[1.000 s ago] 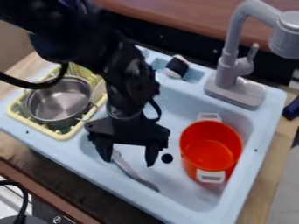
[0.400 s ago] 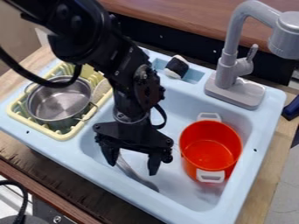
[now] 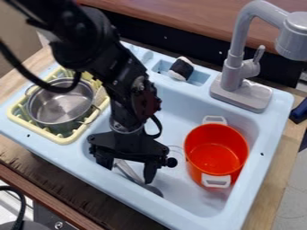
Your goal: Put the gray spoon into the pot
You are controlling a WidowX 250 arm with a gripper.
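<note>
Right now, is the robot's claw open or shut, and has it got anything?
The claw is open, holding nothing; the gray spoon lies in the light blue sink.

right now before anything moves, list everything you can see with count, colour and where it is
spoon: 1, gray, on the sink floor, partly behind the gripper
large pot: 1, red-orange with white handles, right part of the sink
metal pot: 1, silver, in the rack
rack: 1, pale yellow, left end of the sink unit
sink: 1, light blue, centre
drain hole: 1, black, sink floor
faucet: 1, gray, back right
small object: 1, black and white, recess in the back rim
object at the right edge: 1, dark blue
counter: 1, wood brown, around the sink
robot arm: 1, black, from the upper left
gripper: 1, black, over the sink, fingers apart
</note>
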